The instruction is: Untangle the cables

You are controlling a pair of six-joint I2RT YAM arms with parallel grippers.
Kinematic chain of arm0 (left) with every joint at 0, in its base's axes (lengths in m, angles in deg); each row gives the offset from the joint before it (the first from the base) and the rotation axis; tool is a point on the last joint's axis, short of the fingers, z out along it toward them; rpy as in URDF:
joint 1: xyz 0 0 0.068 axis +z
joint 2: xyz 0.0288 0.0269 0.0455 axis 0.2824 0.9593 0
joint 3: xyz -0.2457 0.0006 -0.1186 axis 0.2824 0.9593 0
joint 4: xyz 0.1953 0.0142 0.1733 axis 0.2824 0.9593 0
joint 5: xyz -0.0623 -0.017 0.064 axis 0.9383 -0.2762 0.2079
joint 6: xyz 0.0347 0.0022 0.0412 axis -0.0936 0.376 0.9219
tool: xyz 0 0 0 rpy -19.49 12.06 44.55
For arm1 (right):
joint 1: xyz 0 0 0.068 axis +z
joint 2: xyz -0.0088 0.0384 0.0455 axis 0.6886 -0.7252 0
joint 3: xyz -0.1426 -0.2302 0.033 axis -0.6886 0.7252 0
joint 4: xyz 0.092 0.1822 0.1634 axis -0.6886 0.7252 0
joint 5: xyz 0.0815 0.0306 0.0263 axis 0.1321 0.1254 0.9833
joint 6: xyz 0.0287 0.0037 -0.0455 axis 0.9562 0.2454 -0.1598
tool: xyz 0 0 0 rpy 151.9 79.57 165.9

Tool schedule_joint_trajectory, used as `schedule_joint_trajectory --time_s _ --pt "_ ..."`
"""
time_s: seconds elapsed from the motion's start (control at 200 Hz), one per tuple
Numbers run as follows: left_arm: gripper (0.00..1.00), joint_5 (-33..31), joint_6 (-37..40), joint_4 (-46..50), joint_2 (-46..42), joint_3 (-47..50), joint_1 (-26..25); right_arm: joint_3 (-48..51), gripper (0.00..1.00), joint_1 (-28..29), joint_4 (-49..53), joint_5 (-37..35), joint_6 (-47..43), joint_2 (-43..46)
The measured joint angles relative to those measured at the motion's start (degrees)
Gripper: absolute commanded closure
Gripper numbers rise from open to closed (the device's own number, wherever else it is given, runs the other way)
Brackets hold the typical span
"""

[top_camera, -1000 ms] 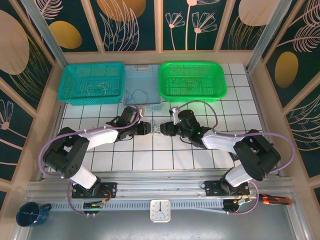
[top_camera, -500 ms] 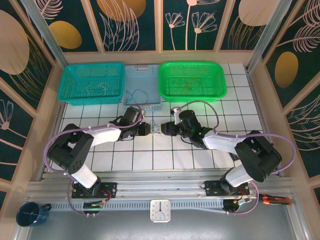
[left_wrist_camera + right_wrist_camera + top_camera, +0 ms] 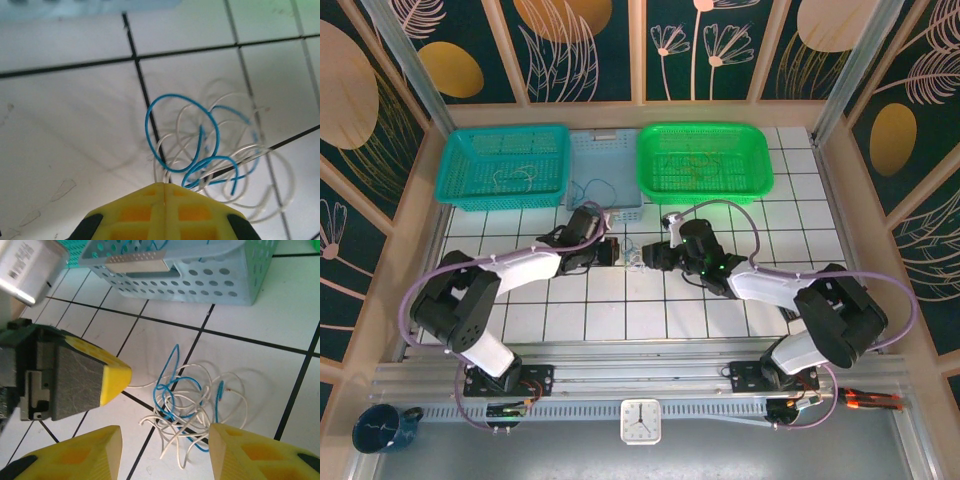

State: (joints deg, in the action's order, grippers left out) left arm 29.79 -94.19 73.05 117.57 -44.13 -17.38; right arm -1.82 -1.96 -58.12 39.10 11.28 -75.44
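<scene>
The white-tiled bench (image 3: 650,320) carries three baskets in a row along its far edge. A teal basket (image 3: 450,165) sits toward the far left corner and a green basket (image 3: 705,127) right of the middle. A smaller pale blue basket (image 3: 620,150) is wedged between them.

The left arm (image 3: 520,270) and the right arm (image 3: 765,285) both reach in toward the middle of the bench, their heads facing each other.

The left pincer (image 3: 164,189) is clenched, its yellow tips pressed flush together right at the left edge of the cables (image 3: 200,145). Strands run in under its tip. Whether one is pinched there cannot be told.

The right pincer (image 3: 165,440) is released. Its two yellow fingers (image 3: 107,440) stand apart at the right edge of the tangle, not touching it.

The cables lie on the tiles between the two pincers, near the middle of the bench and just on the near side of the pale blue basket. They form a small knot of blue and whitish loops.

A thin whitish wire (image 3: 515,178) lies in the teal basket, a blue wire (image 3: 588,188) in the pale blue one, and a yellowish wire (image 3: 695,170) in the green one.
</scene>
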Motion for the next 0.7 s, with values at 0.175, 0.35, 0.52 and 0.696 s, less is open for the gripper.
schedule_joint_trajectory --time_s 0.175,0.35,0.52,0.696 --pt "1.0 3.2 0.1 1.2 -4.8 -5.1 0.0 -0.5 0.47 0.0 -0.2 -0.1 0.0 0.9" --pt "1.0 7.4 -1.2 1.3 -7.2 -8.8 0.0 -1.2 0.45 0.0 -2.1 -0.2 -0.3 1.6" --pt "1.0 10.4 -2.7 1.3 -8.0 -11.1 0.0 -1.9 0.44 0.0 -4.6 -0.3 -1.0 1.8" --pt "1.0 12.3 -3.8 1.3 -8.6 -12.4 0.0 -2.6 0.44 0.0 -6.2 -0.5 -1.6 1.8"
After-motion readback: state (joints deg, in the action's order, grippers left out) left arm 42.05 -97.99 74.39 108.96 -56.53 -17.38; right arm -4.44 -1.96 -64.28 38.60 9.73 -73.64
